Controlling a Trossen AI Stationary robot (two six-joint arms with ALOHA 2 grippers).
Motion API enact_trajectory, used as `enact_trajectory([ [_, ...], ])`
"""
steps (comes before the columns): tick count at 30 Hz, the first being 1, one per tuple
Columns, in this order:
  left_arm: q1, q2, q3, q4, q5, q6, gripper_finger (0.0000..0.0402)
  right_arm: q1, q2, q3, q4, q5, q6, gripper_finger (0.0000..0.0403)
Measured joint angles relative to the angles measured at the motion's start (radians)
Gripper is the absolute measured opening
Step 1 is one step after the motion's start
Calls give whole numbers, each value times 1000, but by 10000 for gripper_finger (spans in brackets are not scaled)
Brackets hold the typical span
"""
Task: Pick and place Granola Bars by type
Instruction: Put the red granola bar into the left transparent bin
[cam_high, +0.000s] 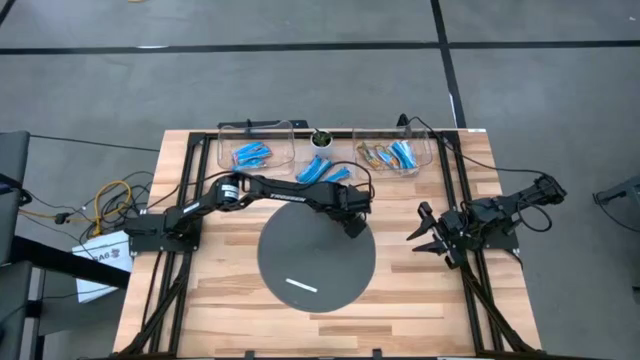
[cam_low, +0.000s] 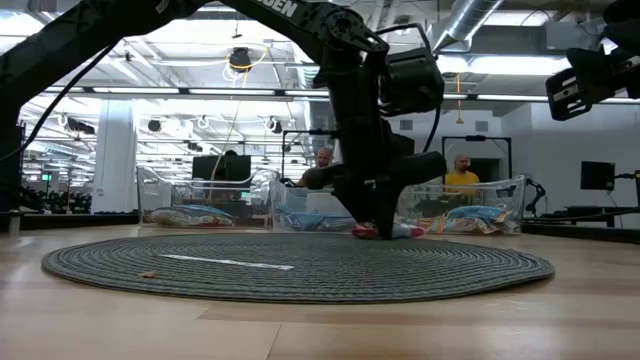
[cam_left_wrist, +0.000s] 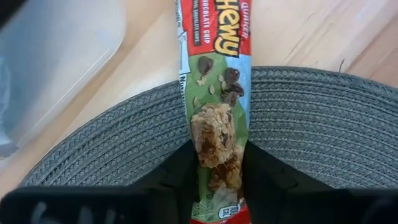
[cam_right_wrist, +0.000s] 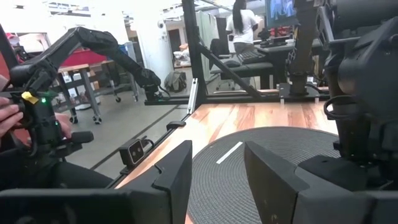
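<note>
Dark fingers (cam_left_wrist: 180, 180) of the left gripper (cam_high: 354, 225) clench a granola bar (cam_left_wrist: 217, 106) over the round mat's (cam_high: 300, 260) upper-right edge, likely for carrying to a bin; right gripper (cam_high: 432, 238) waits released, frame right.

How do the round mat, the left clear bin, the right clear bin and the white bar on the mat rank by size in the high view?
1. Round mat, clearly largest.
2. Left clear bin and right clear bin: look alike, no ranking.
3. White bar, smallest.

High view straight down; low view table-level, near round mat (cam_high: 316, 262) — shared by all views.
</note>
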Motion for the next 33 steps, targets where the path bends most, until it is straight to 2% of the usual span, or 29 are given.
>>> enact_trajectory([
  [9,-29,5,28,65,-10,122,90,0,0,0,0,0,0,141],
  [20,-84,5,164,164,-24,323,90,0,0,0,0,0,0,137],
  [28,-125,4,265,162,-26,416,90,0,0,0,0,0,0,141],
  [33,-137,3,274,144,-27,433,90,0,0,0,0,0,0,137],
])
